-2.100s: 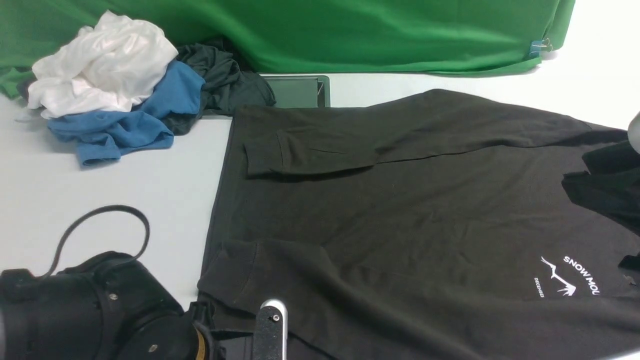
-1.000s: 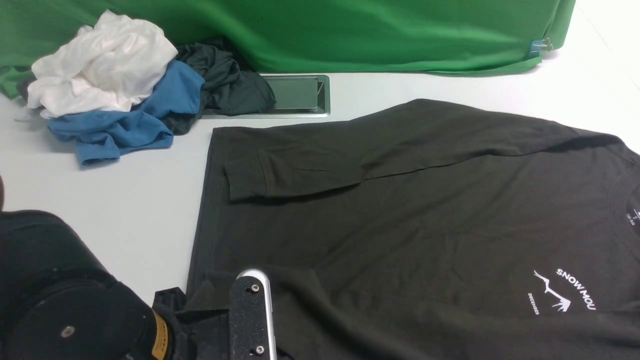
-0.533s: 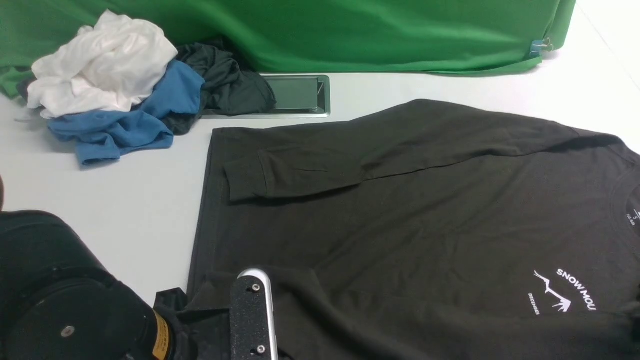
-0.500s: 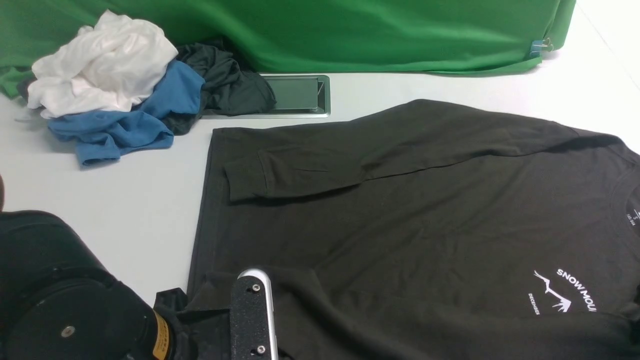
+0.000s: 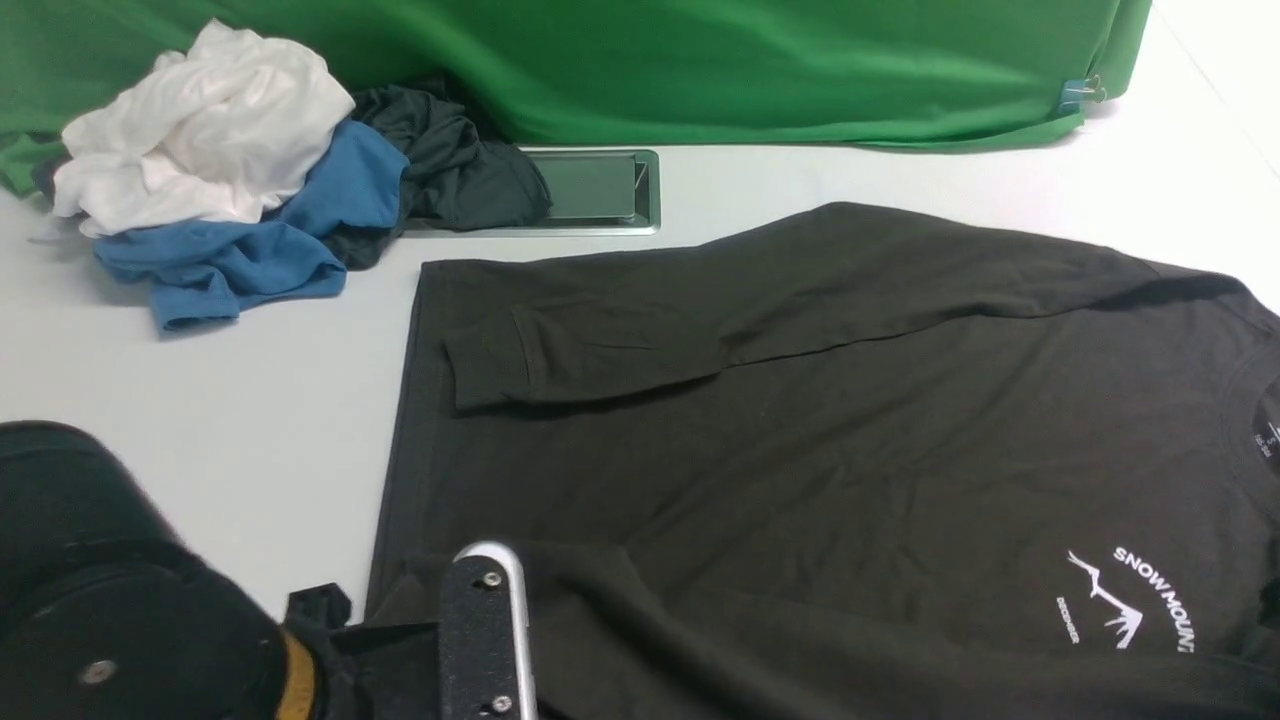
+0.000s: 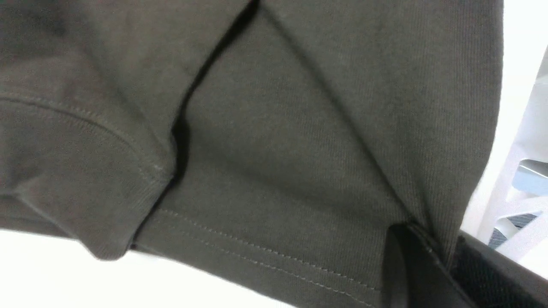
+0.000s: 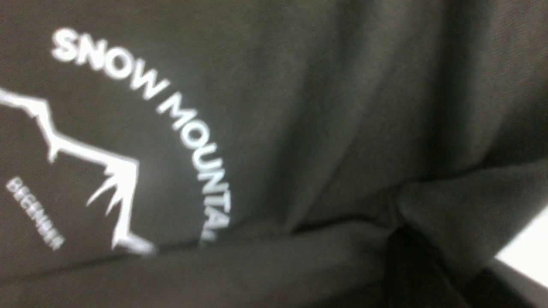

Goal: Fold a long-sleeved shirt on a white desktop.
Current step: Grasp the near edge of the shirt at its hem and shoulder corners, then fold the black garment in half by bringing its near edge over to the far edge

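The long-sleeved shirt lies spread on the white desktop, black, with its far sleeve folded across the body and the white print at the near right. At the near left, my left gripper is shut on the shirt's near hem corner, and the left wrist view shows the fabric pinched between the fingers. The right gripper is out of the front view. In the right wrist view the cloth beside the print bunches into its dark jaws, which are closed on it.
A pile of white, blue and dark teal-grey garments sits at the far left. A silver-framed hatch lies behind the shirt, and a green backdrop hangs along the far edge.
The left gripper has risen with the hem, lifting that corner of the shirt. More of the print's lettering now shows. The right arm left the front view about two seconds ago.
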You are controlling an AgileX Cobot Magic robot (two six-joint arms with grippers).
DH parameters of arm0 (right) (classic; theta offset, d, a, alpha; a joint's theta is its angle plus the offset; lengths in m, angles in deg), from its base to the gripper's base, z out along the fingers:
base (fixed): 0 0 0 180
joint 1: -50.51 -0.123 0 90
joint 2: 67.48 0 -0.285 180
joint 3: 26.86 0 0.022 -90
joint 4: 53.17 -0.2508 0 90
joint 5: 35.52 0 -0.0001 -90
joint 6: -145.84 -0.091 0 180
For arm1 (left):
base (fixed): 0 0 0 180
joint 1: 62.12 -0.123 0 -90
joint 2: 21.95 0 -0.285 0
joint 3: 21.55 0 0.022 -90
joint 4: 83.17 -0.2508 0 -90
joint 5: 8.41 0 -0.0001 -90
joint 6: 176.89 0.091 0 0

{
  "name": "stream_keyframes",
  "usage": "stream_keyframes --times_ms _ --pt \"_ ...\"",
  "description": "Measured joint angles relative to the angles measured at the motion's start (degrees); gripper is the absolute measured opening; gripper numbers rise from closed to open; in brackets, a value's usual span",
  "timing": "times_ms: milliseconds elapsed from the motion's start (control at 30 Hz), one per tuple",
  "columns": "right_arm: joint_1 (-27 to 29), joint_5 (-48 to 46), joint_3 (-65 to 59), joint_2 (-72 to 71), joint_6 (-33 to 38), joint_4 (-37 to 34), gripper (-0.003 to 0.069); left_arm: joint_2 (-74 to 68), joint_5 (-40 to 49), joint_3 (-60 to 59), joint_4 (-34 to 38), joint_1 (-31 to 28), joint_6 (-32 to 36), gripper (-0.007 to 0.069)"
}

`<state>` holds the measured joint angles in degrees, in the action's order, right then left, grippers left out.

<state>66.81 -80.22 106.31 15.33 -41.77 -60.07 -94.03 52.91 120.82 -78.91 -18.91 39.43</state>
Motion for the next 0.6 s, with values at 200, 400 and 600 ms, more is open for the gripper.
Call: stream_keyframes --times_ms 200,400,600 --pt "0.0 -11.83 0.9 -11.73 -5.97 9.88 0.0067 6.42 4.28 0.03 0.56 0.0 -0.27 0.0032" --pt "0.0 -17.2 0.9 -19.4 -7.62 11.8 0.0067 10.53 7.38 0.03 0.88 0.0 -2.32 0.0032" --pt "0.0 -12.57 4.71 -14.29 -7.51 8.92 0.0068 8.6 -1.17 0.33 -6.56 -3.35 -11.54 0.0032"
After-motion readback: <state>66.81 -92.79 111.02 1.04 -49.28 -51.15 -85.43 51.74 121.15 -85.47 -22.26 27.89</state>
